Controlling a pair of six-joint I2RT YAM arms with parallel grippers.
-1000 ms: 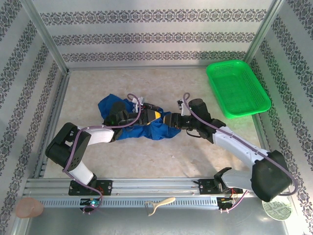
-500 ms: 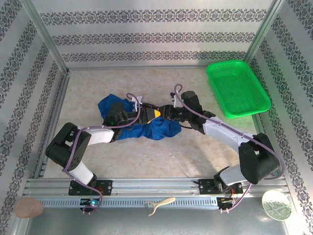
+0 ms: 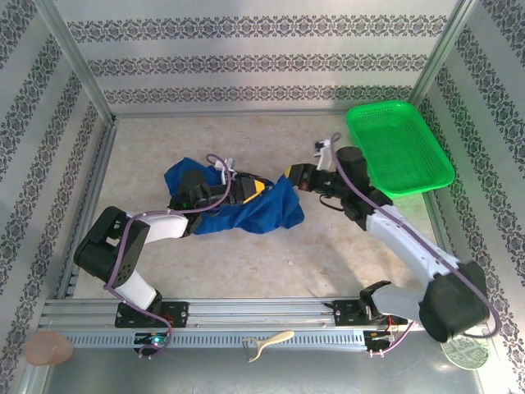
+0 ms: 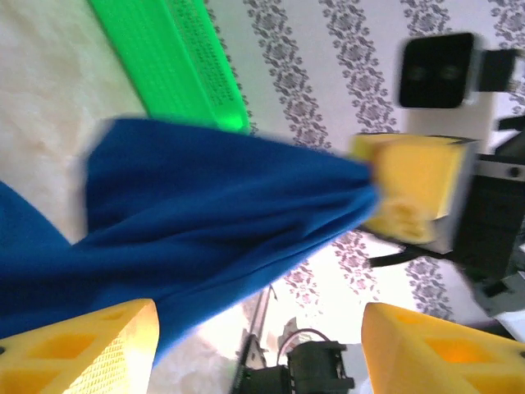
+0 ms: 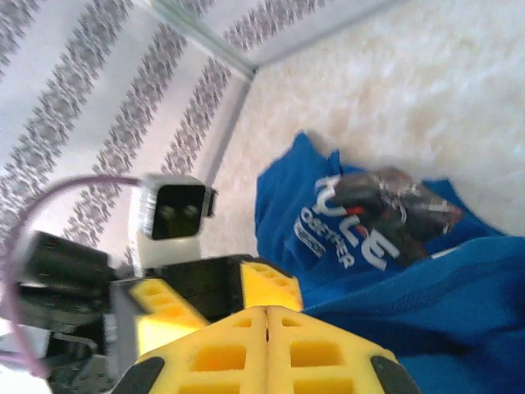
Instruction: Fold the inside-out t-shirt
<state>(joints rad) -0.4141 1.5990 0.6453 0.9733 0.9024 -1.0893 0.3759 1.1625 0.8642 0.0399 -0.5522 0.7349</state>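
While the right end effector (image 3: 290, 176) pinches its stretched edge shut, the royal-blue t-shirt (image 3: 246, 213) lies bunched, pale lettering (image 5: 340, 231) showing; the left end effector (image 3: 257, 190) gapes open, held above the cloth.

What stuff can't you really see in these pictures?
- Top external: the t-shirt is bunched up and the left gripper lies over its middle, so sleeves and collar cannot be told apart.
- Left wrist: the green basket is cut off by the top edge; the cloth is blurred.
- Right wrist: the pale lettering is only partly readable; the right gripper hides how much cloth it pinches.
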